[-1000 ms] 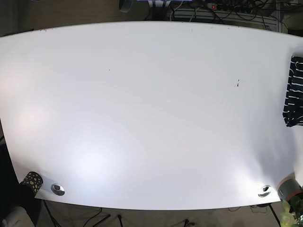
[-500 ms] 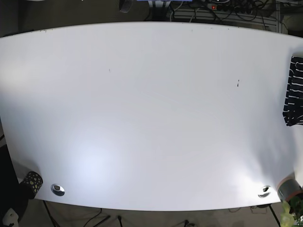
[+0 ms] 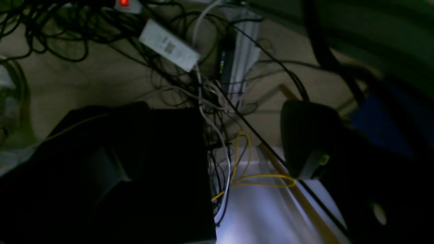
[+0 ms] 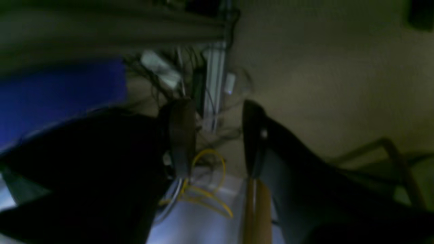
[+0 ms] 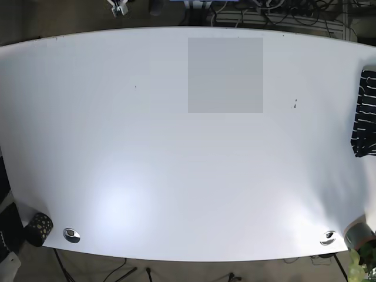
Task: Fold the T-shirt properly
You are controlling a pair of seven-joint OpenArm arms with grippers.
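We look down on a broad white table (image 5: 176, 176) that fills nearly the whole base view, its surface bare apart from a paler grey rectangle (image 5: 225, 74) toward 12 o'clock, a few tiny dark specks, and soft patches of glare toward 7 o'clock. Two round metal grommets (image 5: 71, 235) sit near its front edge, one at 7 o'clock and one at 5 o'clock. The T-shirt (image 5: 365, 113), black with thin white stripes, lies bunched or folded at the table's far edge at 3 o'clock, partly cut off by the frame. Beyond the table at 12 o'clock we see dark floor with a tangle of cables (image 5: 276, 12) and a power strip. A small pale part of an arm shows in the base view, at the top edge toward 11 o'clock. In the left wrist view we face a dim beige floor with a mess of black, white and yellow cables (image 3: 217, 112), a white adapter (image 3: 169, 49) at 11 o'clock and a red light at the top edge; the left gripper (image 3: 244, 145) shows as dark shapes with a wide gap between them, fingers released and holding nothing. In the right wrist view the right gripper (image 4: 217, 135) has its two dark fingers (image 4: 181, 132) standing clearly apart, empty, with a yellow cable loop (image 4: 206, 176) and a wooden strip (image 4: 256, 210) beneath, a blue panel (image 4: 61, 84) at 9 o'clock and plain beige floor at 2 o'clock.
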